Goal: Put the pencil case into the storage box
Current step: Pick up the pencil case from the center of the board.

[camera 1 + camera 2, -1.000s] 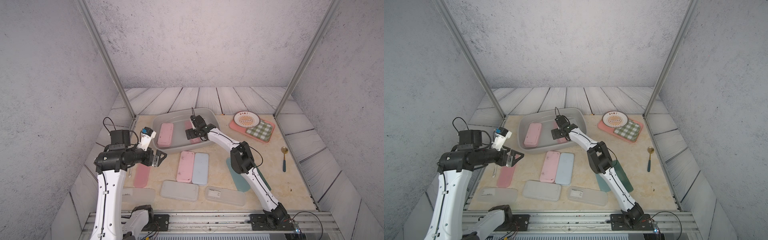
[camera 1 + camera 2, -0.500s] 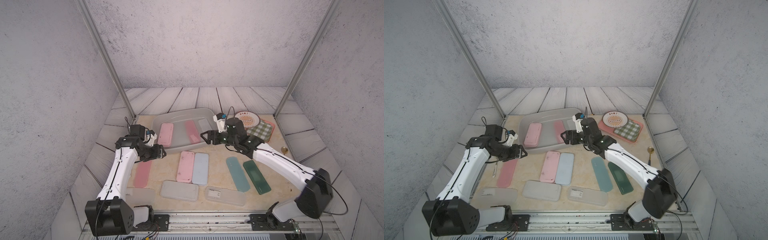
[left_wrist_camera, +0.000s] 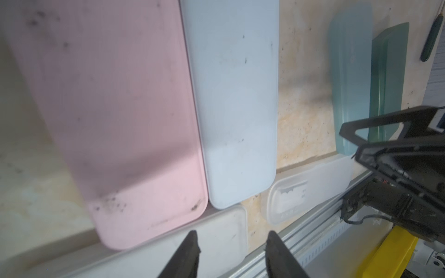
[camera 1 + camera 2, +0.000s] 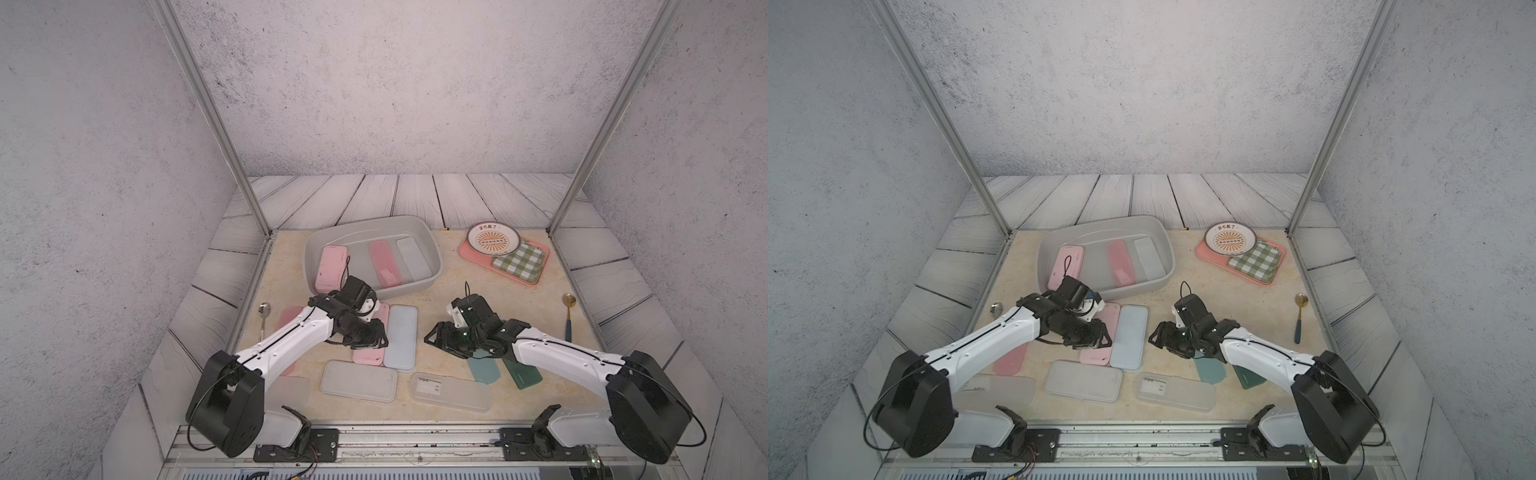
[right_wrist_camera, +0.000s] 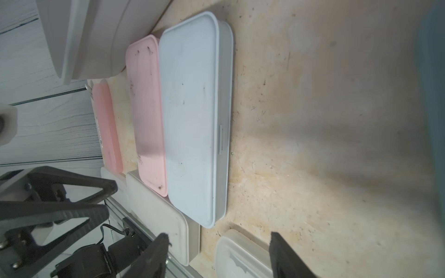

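The grey storage box (image 4: 415, 286) (image 4: 1100, 220) stands at the back middle and holds three pencil cases: pink, rose and pale grey. In front of it a pink pencil case (image 4: 368, 357) (image 3: 115, 108) and a light blue pencil case (image 4: 401, 336) (image 5: 190, 115) lie side by side on the table. My left gripper (image 4: 370, 334) (image 3: 232, 240) hovers low over the pink case, open and empty. My right gripper (image 4: 436, 336) (image 5: 220, 240) hangs just right of the blue case, open, nothing between its fingers.
A grey-white case (image 4: 357, 380) and a clear case (image 4: 451, 392) lie near the front rail. Two teal cases (image 4: 484, 368) sit under the right arm. A slim pink case (image 4: 286, 316) and spoon (image 4: 264, 309) lie left; a gold spoon (image 4: 569, 301) and pink tray (image 4: 469, 253) right.
Both arms have swung away from the box to the table's middle, the left over the pink case, the right beside the blue one. Both pairs of jaws have narrowed.
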Action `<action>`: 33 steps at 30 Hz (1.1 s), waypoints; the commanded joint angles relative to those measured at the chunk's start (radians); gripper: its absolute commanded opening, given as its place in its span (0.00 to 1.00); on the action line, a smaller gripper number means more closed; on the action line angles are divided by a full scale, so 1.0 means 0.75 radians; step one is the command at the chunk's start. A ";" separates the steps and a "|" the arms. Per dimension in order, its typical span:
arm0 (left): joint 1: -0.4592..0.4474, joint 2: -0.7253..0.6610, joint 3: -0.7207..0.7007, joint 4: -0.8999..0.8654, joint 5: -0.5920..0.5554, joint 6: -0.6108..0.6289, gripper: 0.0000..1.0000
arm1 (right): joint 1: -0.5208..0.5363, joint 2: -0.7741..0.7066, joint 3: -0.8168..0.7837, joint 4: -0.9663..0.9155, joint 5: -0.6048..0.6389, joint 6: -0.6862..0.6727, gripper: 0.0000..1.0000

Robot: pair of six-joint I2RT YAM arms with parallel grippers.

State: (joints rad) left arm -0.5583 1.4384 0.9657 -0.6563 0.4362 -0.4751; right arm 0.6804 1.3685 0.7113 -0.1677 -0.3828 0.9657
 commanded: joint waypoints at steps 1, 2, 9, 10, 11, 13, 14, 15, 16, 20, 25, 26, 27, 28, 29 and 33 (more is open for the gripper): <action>-0.014 0.097 0.051 0.188 -0.085 -0.061 0.47 | 0.003 0.069 0.010 0.094 -0.048 0.018 0.66; -0.018 0.124 0.060 0.213 -0.107 -0.062 0.46 | 0.003 0.081 0.005 0.117 -0.054 0.021 0.66; -0.039 0.275 0.052 0.331 -0.083 -0.138 0.40 | 0.002 0.140 -0.003 0.165 -0.009 0.017 0.64; -0.048 0.286 0.053 0.337 -0.079 -0.140 0.40 | 0.001 0.155 -0.012 0.186 -0.014 0.024 0.64; -0.055 0.300 0.056 0.338 -0.083 -0.140 0.40 | 0.001 0.170 -0.023 0.213 -0.022 0.034 0.63; -0.057 0.326 0.064 0.338 -0.084 -0.142 0.40 | 0.001 0.198 -0.055 0.271 -0.038 0.060 0.61; -0.057 0.337 0.066 0.335 -0.085 -0.139 0.40 | -0.002 0.211 -0.072 0.296 -0.048 0.071 0.61; -0.057 0.348 0.063 0.337 -0.085 -0.138 0.42 | -0.005 0.219 -0.083 0.312 -0.054 0.077 0.60; -0.057 0.359 0.061 0.341 -0.084 -0.138 0.43 | -0.006 0.222 -0.096 0.322 -0.053 0.084 0.60; -0.069 0.400 0.044 0.381 -0.034 -0.159 0.45 | -0.025 0.221 -0.132 0.352 -0.058 0.094 0.57; -0.096 0.434 0.059 0.419 0.067 -0.243 0.46 | -0.086 0.220 -0.173 0.364 -0.079 0.090 0.55; -0.096 0.436 0.051 0.428 0.084 -0.257 0.49 | -0.098 0.229 -0.183 0.383 -0.094 0.091 0.54; -0.096 0.435 0.041 0.438 0.097 -0.260 0.51 | -0.107 0.239 -0.189 0.404 -0.108 0.094 0.54; -0.096 0.436 0.027 0.449 0.107 -0.257 0.53 | -0.111 0.255 -0.190 0.431 -0.126 0.100 0.54; -0.095 0.435 0.009 0.462 0.117 -0.258 0.55 | -0.113 0.277 -0.188 0.455 -0.142 0.105 0.54; -0.081 0.435 -0.051 0.513 0.147 -0.283 0.54 | -0.115 0.368 -0.177 0.558 -0.196 0.129 0.53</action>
State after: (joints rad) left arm -0.6239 1.7554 0.9596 -0.2989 0.5106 -0.6670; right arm 0.5953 1.5826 0.5827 0.2146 -0.4992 1.0473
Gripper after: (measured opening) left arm 0.543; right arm 0.528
